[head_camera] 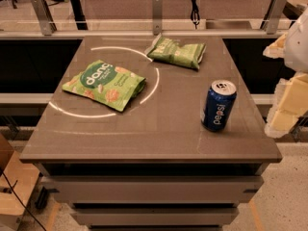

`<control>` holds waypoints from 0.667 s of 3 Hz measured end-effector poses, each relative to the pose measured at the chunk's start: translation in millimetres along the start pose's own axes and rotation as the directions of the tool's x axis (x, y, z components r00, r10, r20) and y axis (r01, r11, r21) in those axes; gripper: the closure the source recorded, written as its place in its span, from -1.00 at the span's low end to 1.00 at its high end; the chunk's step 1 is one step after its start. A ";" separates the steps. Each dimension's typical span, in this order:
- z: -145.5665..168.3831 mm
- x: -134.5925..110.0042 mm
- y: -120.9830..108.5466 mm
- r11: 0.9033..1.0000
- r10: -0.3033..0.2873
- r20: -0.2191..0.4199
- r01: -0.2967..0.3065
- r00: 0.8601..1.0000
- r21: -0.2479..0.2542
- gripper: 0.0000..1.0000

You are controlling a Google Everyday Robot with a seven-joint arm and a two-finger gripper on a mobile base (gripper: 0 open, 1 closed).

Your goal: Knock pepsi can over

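Observation:
The pepsi can (219, 105) is dark blue with white lettering and a silver top. It stands upright on the right side of the grey table (163, 129), near the front. My gripper (282, 78) is at the right edge of the view, just beyond the table's right edge and to the right of the can, not touching it. Its cream fingers (288, 105) stand apart, open and empty. The rest of the arm is cut off by the frame.
A large green snack bag (105, 84) lies on the table's left side. A smaller green bag (177, 52) lies at the back centre. A railing with metal posts (157, 11) runs behind the table. A cardboard box (12, 186) stands at the lower left on the floor.

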State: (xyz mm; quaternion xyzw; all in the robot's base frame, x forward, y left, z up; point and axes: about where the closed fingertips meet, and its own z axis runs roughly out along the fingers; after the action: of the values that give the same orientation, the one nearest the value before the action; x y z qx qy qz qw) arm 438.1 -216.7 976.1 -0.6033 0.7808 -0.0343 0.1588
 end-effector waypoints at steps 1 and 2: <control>0.0 0.0 0.0 1.000 0.000 0.000 0.000 1.000 0.000 -1.00; 1.9 -3.7 -2.2 1.000 -0.001 0.037 0.001 0.999 0.009 -1.00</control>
State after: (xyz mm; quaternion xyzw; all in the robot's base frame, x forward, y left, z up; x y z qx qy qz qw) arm 441.6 -213.5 975.6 -0.6037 0.7771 -0.0264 0.1760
